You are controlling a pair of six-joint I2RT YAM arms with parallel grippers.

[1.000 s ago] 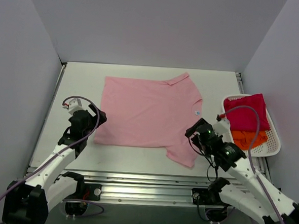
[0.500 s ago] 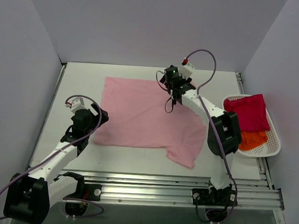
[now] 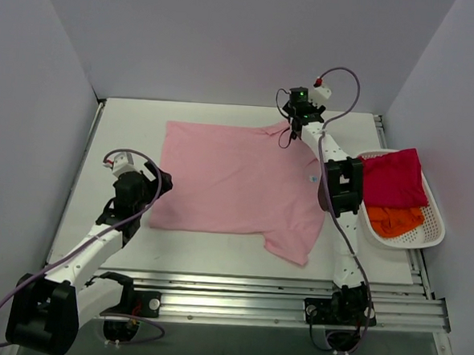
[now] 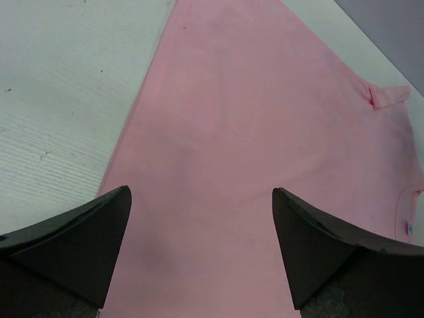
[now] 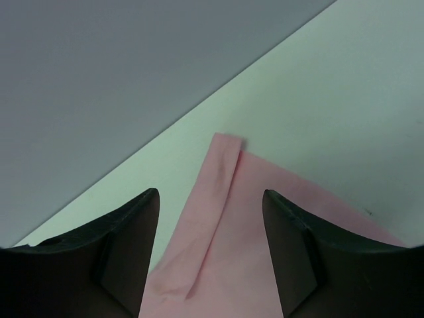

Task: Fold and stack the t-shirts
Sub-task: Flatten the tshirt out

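Note:
A light pink t-shirt (image 3: 237, 181) lies spread flat in the middle of the table. My left gripper (image 3: 158, 184) is open and empty at the shirt's near left edge; in the left wrist view its gripper (image 4: 202, 255) hovers over the pink cloth (image 4: 265, 132). My right gripper (image 3: 291, 135) is open and empty, stretched out to the far right sleeve (image 3: 282, 128); in the right wrist view the gripper (image 5: 211, 255) straddles the sleeve's hem (image 5: 222, 179). A magenta-red shirt (image 3: 391, 179) and an orange shirt (image 3: 394, 221) lie in a basket at the right.
The white slotted basket (image 3: 435, 230) stands at the table's right edge. Grey walls close in the table at the back and both sides. The right arm's cable (image 3: 343, 79) loops above its wrist. Bare table (image 3: 127, 130) shows left of the shirt.
My right arm has swung from the near right, across the shirt's far middle, to the far right sleeve. The left arm has hardly moved.

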